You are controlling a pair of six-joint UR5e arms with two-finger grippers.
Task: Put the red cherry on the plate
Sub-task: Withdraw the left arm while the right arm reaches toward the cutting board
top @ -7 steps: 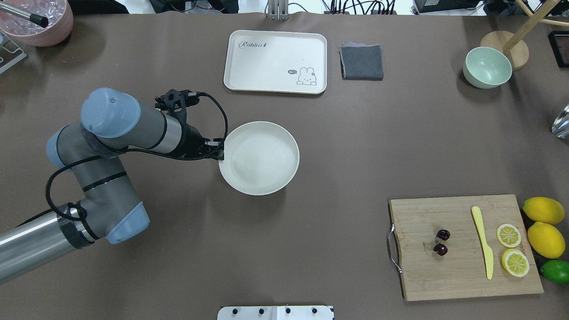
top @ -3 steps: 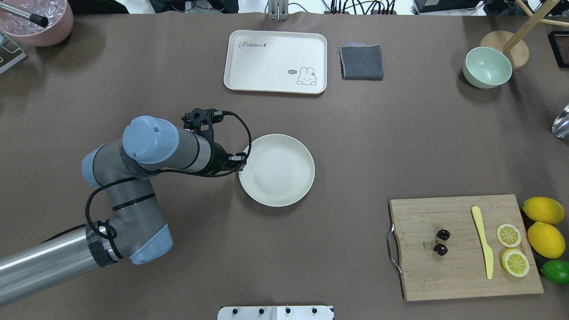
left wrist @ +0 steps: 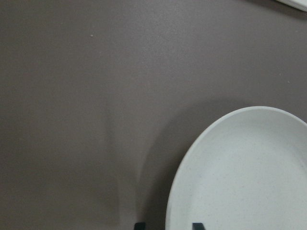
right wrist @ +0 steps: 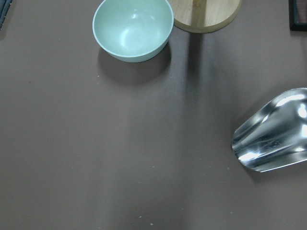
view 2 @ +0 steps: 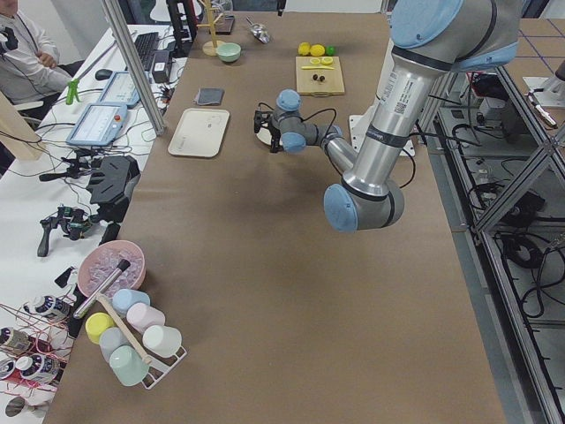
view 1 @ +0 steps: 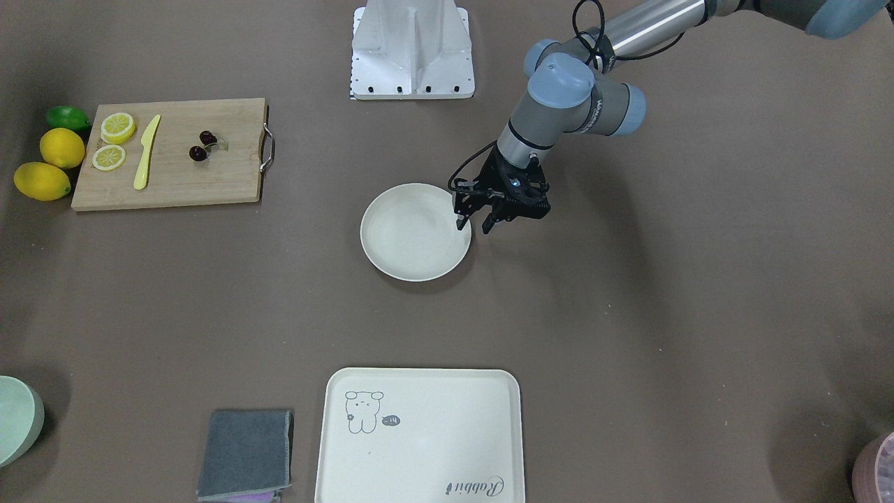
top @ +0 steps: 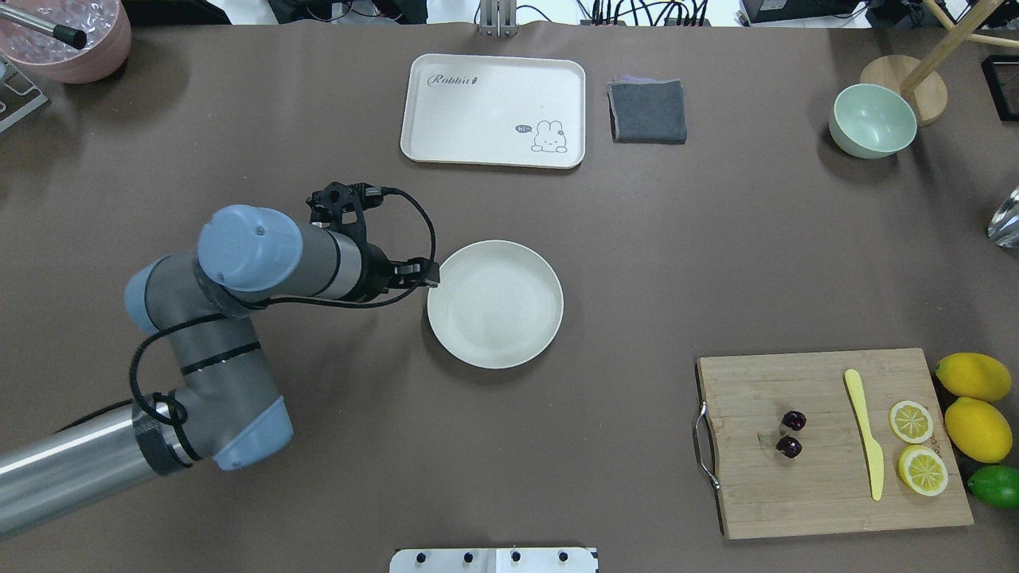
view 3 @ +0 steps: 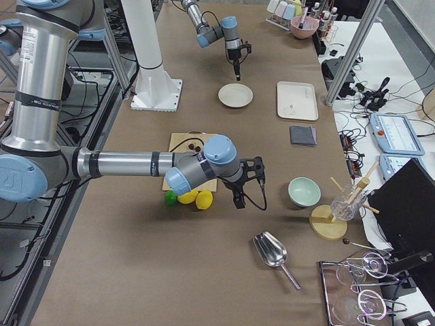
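Brown-covered table (top: 637, 263), listed from the robot-side edge to the far edge.

1. Wooden cutting board (top: 828, 493), near the robot-side edge toward the right-hand corner. On it is the red cherry (top: 789, 446), a dark pair lying on the board's left half, apart from everything else. A yellow knife (top: 864, 434) and two lemon slices (top: 911, 421) lie on its right half. Two whole lemons (top: 973, 376) and a lime (top: 995, 485) sit just beside the board's right edge.

2. Plate (top: 495, 304), round, cream-white, nothing on it, near the table's middle and well apart from the board.

3. Left gripper (view 1: 474, 225), at the plate's left rim. Its jaws are parted, with one fingertip over the rim and the other outside it. Contact with the rim cannot be made out.

4. Right gripper (view 3: 238, 200), above the table past the lemons, toward the right-hand end. Seen from the side only, so whether it is parted or clenched cannot be told.

5. Rectangular tray (top: 493, 95) and a folded grey cloth (top: 648, 111), side by side along the far edge.

6. Mint-green bowl (top: 872, 119), toward the far right corner.
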